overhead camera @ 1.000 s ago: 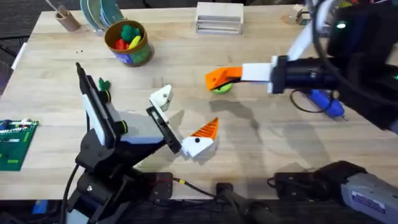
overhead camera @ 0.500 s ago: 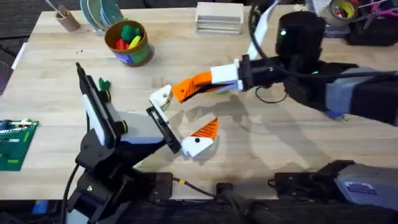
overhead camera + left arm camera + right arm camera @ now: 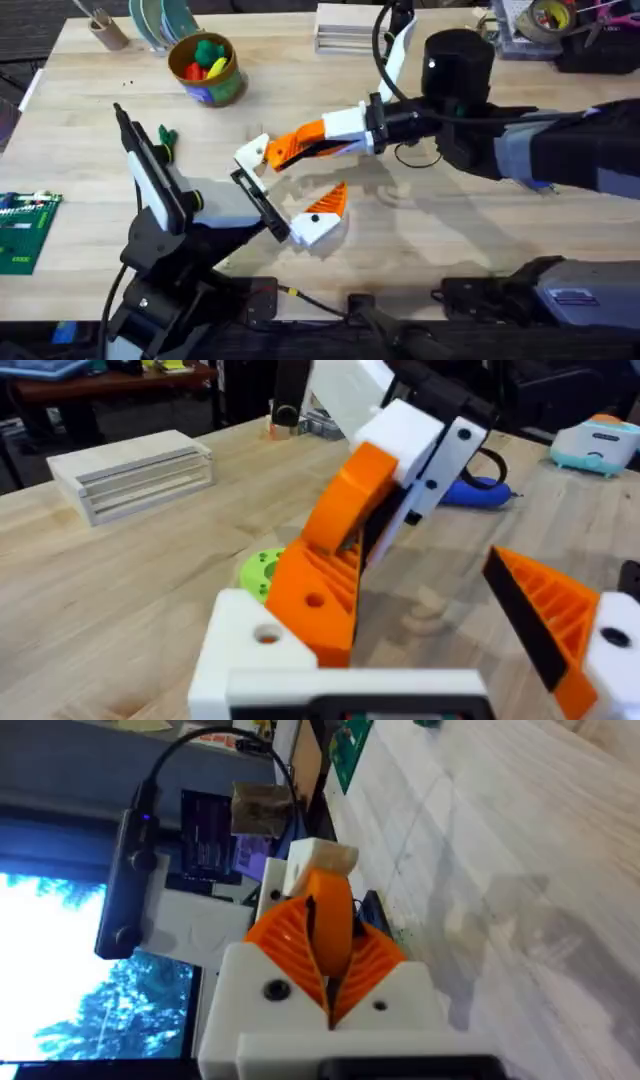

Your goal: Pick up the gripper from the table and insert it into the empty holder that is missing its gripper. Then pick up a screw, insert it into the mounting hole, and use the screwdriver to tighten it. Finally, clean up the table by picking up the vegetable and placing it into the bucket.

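While the right gripper (image 3: pixel 290 148) pinches the orange gripper (image 3: pixel 283 149) at the holder (image 3: pixel 254 153), align squarely before seating; left gripper (image 3: pixel 285 180) stays spread.

Mid-table meeting of the two arms

The right gripper (image 3: pixel 275 150) touches the small plain white blocky holder (image 3: pixel 252 152); the round yellow-rimmed bucket (image 3: pixel 207 68) sits far-left behind.

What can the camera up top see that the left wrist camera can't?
Only overhead: the bucket with toys inside, the vegetable near the left arm, and a green circuit board. Only left wrist: the green ring and the blue screwdriver. Both: the right gripper pressing the orange gripper onto the white holder, and the slatted block.
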Robot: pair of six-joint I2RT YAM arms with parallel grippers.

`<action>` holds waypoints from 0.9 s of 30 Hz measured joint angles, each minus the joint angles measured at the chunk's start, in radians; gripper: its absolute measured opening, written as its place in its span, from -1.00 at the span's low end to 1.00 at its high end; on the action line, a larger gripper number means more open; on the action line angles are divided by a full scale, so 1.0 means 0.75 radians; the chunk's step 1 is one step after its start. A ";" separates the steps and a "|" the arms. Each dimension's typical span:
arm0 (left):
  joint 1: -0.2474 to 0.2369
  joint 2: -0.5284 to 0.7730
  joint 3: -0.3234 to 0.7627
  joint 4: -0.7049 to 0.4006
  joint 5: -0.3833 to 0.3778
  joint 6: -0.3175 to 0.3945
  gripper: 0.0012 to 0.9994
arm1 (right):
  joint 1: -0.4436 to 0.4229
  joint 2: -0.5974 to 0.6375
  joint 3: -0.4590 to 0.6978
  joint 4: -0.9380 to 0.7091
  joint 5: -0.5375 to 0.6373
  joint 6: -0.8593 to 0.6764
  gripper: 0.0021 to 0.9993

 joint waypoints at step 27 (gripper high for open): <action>0.036 0.000 0.000 -0.001 0.195 0.046 0.99 | 0.102 0.026 -0.007 0.103 0.142 -0.064 -0.98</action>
